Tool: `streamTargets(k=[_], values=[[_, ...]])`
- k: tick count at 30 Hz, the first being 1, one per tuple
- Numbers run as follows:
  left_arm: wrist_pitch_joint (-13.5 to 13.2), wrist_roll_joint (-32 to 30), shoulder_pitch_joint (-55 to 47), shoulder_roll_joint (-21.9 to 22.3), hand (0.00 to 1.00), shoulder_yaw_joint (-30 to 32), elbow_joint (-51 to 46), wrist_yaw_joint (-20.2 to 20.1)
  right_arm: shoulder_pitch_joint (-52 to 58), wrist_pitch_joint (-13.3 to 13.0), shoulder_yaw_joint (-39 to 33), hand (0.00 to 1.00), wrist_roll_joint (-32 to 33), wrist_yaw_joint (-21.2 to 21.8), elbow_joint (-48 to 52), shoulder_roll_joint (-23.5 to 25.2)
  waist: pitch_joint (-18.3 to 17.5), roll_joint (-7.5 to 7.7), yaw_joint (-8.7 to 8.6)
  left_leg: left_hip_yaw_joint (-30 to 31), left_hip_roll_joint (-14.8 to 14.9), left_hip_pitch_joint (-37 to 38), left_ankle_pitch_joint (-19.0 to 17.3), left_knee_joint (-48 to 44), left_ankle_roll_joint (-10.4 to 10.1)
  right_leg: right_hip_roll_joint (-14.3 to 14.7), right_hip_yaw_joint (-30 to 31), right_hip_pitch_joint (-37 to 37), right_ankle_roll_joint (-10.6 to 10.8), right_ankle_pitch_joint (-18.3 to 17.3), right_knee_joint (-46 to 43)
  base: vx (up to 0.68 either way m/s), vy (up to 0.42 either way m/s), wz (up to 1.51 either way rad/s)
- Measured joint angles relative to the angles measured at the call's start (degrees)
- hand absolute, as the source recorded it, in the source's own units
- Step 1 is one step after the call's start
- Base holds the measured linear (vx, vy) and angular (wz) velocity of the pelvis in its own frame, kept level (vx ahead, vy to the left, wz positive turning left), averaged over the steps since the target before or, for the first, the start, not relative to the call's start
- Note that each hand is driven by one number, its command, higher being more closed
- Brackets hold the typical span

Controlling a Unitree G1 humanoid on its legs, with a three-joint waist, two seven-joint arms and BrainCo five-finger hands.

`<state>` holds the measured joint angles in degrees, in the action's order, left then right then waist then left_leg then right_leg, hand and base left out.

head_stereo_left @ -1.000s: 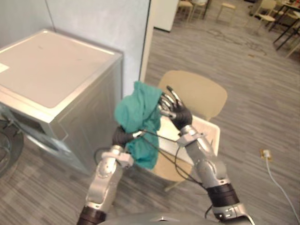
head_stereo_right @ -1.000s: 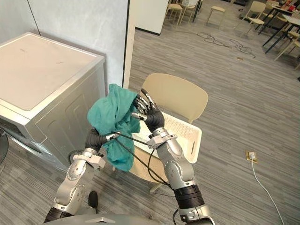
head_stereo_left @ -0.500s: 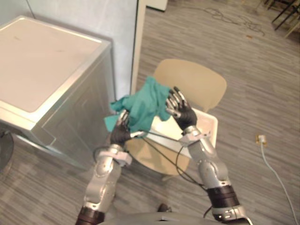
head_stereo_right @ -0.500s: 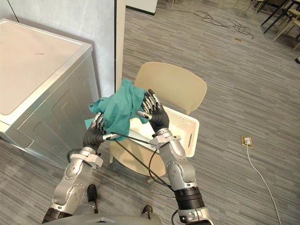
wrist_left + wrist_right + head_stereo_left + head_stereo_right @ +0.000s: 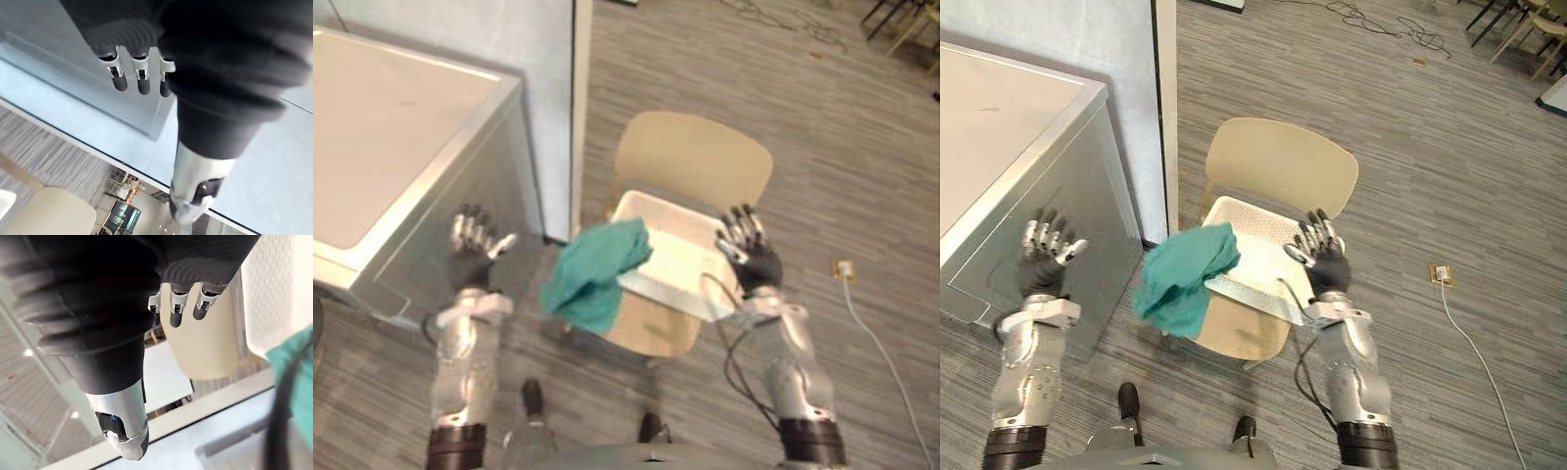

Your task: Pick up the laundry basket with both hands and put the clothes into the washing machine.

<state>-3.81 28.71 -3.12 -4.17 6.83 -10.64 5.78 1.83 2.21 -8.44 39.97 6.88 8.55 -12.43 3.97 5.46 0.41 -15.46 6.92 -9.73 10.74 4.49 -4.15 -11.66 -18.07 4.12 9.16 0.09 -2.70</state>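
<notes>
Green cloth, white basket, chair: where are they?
green cloth (image 5: 1183, 276), right eye view, middle of the bunch.
white basket (image 5: 1261, 237), right eye view, bare inside.
chair (image 5: 1278, 164), right eye view, backrest.

No readable text, label or number anywhere.

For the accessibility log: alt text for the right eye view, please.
A teal garment drapes over the left edge of a white laundry basket on a beige chair. The left hand and right hand hover open and empty either side; a washing machine stands left.
</notes>
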Motion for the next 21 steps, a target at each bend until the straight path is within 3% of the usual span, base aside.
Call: streamTargets(k=[6,16,21], values=[[0.13,0.47,0.05,1.36,0.00,-3.37,-1.39,-1.21,0.27,-0.09,1.19,0.00,-0.01,0.14,3.95,0.26,-0.01,-0.03,-0.65,-0.20,0.02,0.29,-0.01,0.01,-0.01,0.01,0.23,-0.09,-0.01,0.05,0.18,0.00,0.000,-0.01],[1.59,-0.83,2.09,-1.62,0.00,-11.74,2.84,-5.20,-2.64,-0.10,5.27,0.00,0.18,0.11,3.92,-0.04,-0.28,-0.11,-0.74,-0.09,-0.09,-0.16,0.18,0.05,0.11,0.00,0.10,-0.03,-0.16,0.38,0.94,0.00,0.001,0.00],[1.92,-0.98,2.11,-1.67,0.00,-12.73,3.29,-5.37,-2.60,-0.09,6.11,0.00,0.17,0.11,3.92,-0.04,-0.46,-0.28,-0.81,-0.08,-0.15,-0.18,0.27,0.05,0.16,0.00,0.11,-0.07,-0.01,0.55,1.11,0.00,0.000,0.00]])
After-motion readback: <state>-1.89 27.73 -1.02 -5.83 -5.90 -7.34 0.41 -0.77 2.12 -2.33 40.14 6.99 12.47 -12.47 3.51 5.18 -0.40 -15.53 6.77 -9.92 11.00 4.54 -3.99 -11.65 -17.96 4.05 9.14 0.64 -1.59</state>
